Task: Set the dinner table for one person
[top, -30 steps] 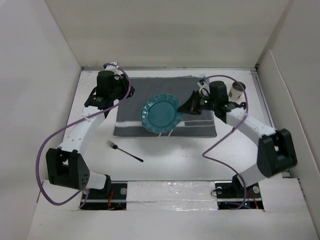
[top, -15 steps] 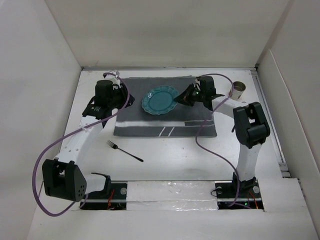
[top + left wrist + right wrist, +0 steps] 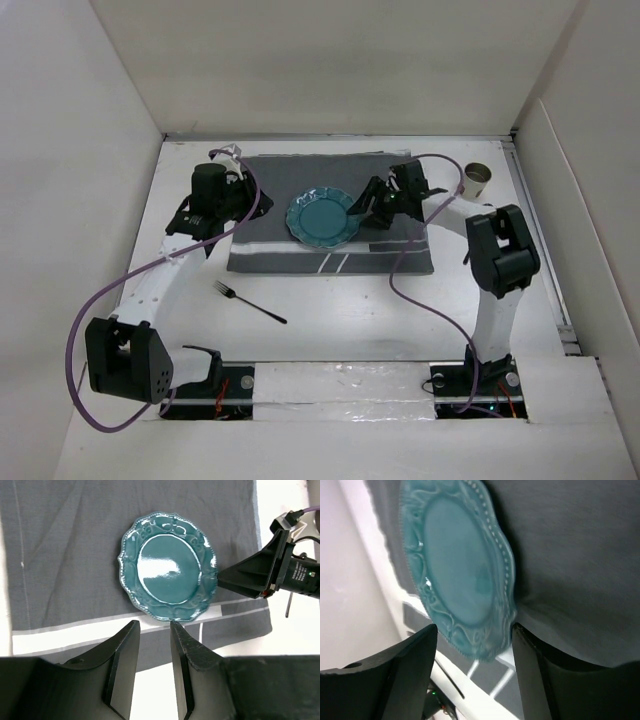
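Teal plate (image 3: 322, 217) is flat on the striped grey placemat (image 3: 300, 170), toward 12 o'clock on the white dinner table (image 3: 350, 320). Right gripper (image 3: 360, 207) sits at the plate's 3 o'clock, jaws spread wide astride the rim, not pinching. Left gripper (image 3: 153, 626) hangs at 9 o'clock, fingers narrowly parted, holding nothing. Fork (image 3: 250, 302) lies on bare table at 7 o'clock. Cup (image 3: 478, 181) stands at 2 o'clock, off the mat. A purple cable (image 3: 392, 272) crosses the mat's near right corner. White walls (image 3: 330, 70) box the table in.
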Robot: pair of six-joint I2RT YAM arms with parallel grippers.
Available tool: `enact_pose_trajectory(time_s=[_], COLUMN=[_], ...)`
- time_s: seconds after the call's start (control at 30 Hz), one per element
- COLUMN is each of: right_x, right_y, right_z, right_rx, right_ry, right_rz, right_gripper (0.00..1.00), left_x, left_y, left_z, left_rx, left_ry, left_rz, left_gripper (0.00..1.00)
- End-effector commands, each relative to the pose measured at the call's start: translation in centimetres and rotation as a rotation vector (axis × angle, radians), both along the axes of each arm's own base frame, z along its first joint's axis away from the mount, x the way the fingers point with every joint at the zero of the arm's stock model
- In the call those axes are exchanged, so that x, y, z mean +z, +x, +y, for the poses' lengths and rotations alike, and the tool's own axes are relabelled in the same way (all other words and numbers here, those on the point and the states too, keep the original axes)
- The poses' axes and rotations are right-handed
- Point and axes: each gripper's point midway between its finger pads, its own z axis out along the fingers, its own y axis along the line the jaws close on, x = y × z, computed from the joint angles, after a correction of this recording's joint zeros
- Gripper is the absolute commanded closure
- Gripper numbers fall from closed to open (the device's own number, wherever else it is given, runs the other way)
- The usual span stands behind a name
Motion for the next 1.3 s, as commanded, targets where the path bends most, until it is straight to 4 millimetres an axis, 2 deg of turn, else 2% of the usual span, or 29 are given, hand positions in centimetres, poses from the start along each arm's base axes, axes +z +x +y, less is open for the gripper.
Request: enact_pose_trajectory(time_s=[0.0, 0.03, 0.1, 0.13, 0.17, 0.2, 0.23, 0.27, 0.3, 0.37, 0.4, 0.43, 0.47, 0.5, 0.53, 0.57, 0.6, 0.63, 0.67, 0.73, 0.77, 0.9, 0.97, 1.0, 1.03, 1.27], right_x=[5.4, 6.4, 6.9, 7.7, 8.5, 9.1, 9.5, 10.5, 11.9, 12.6, 13.7, 13.6, 14.1, 13.8, 13.6, 12.4, 12.5, 12.0, 10.5, 10.4, 10.1, 8.4, 8.5, 6.8, 7.3, 4.4], right_y=[1.5, 1.3, 2.3, 2.4, 3.2, 4.2, 4.7, 5.5, 6.7, 7.5, 8.1, 8.1, 8.2, 8.0, 7.9, 8.2, 8.1, 8.0, 8.1, 8.2, 8.4, 9.6, 10.3, 10.1, 10.5, 10.5], right_z=[-2.7, -3.9, -7.0, -8.1, -9.5, -11.9, -13.5, -15.5, -18.7, -23.2, -25.5, -30.9, -31.0, -33.5, -35.0, -36.1, -37.1, -38.2, -39.2, -40.2, -40.4, -41.3, -41.5, -41.4, -41.6, -41.1], right_rx=[-0.005, -0.022, -0.079, -0.100, -0.130, -0.193, -0.235, -0.297, -0.381, -0.516, -0.599, -0.741, -0.746, -0.803, -0.844, -0.862, -0.884, -0.914, -0.923, -0.933, -0.929, -0.895, -0.881, -0.856, -0.856, -0.827], right_ry=[-0.143, -0.191, -0.290, -0.312, -0.341, -0.360, -0.379, -0.405, -0.415, -0.478, -0.505, -0.569, -0.566, -0.591, -0.611, -0.622, -0.634, -0.665, -0.680, -0.711, -0.722, -0.757, -0.765, -0.779, -0.784, -0.768], right_rz=[-0.156, -0.155, -0.187, -0.198, -0.228, -0.237, -0.235, -0.250, -0.267, -0.252, -0.254, -0.214, -0.224, -0.202, -0.184, -0.148, -0.121, -0.093, -0.052, -0.023, -0.012, 0.021, 0.012, 0.065, 0.058, 0.101], right_gripper=[0.33, 0.33, 0.36, 0.40, 0.49, 0.86, 1.00, 1.00, 1.00, 1.00, 1.00, 1.00, 1.00, 1.00, 0.99, 0.80, 0.71, 0.63, 0.54, 0.50, 0.50, 0.50, 0.50, 0.51, 0.52, 0.65], left_x=[2.3, 2.5, 3.2, 3.4, 3.4, 3.5, 3.7, 3.5, 3.7, 3.4, 3.5, 3.5, 3.5, 3.5, 3.3, 3.2, 3.0, 2.7, 2.3, 1.6, 1.3, 0.5, 0.2, 0.2, 0.2, 0.3], left_y=[-0.1, -0.1, -0.2, -0.3, -0.3, -0.4, -0.4, -0.5, -0.6, -1.1, -1.2, -1.5, -1.5, -1.7, -1.9, -2.3, -2.6, -2.8, -3.2, -3.7, -4.0, -4.5, -4.5, -4.5, -4.4, -3.6], left_z=[-0.8, -0.8, -0.9, -1.0, -1.1, -1.3, -1.4, -1.4, -1.8, -2.5, -2.4, -2.2, -2.2, -2.2, -2.1, -2.0, -2.0, -1.9, -1.9, -1.8, -1.8, -1.7, -1.7, -1.8, -1.8, -1.8], left_rx=[-0.029, -0.031, -0.038, -0.045, -0.050, -0.063, -0.071, -0.081, -0.095, -0.115, -0.114, -0.116, -0.116, -0.121, -0.122, -0.132, -0.140, -0.145, -0.150, -0.153, -0.158, -0.163, -0.164, -0.164, -0.164, -0.155], left_ry=[-0.052, -0.053, -0.059, -0.059, -0.060, -0.065, -0.067, -0.061, -0.051, -0.012, -0.008, 0.003, 0.003, 0.005, 0.012, 0.019, 0.024, 0.027, 0.032, 0.037, 0.034, 0.034, 0.035, 0.035, 0.035, 0.045], left_rz=[-0.067, -0.071, -0.084, -0.088, -0.087, -0.089, -0.093, -0.086, -0.092, -0.087, -0.088, -0.089, -0.089, -0.091, -0.087, -0.091, -0.089, -0.085, -0.078, -0.058, -0.054, -0.040, -0.031, -0.031, -0.031, -0.026], left_gripper=[0.73, 0.73, 0.73, 0.74, 0.75, 0.87, 0.99, 1.00, 1.00, 1.00, 1.00, 1.00, 1.00, 1.00, 0.99, 0.94, 0.84, 0.79, 0.73, 0.69, 0.66, 0.65, 0.65, 0.65, 0.65, 0.66])
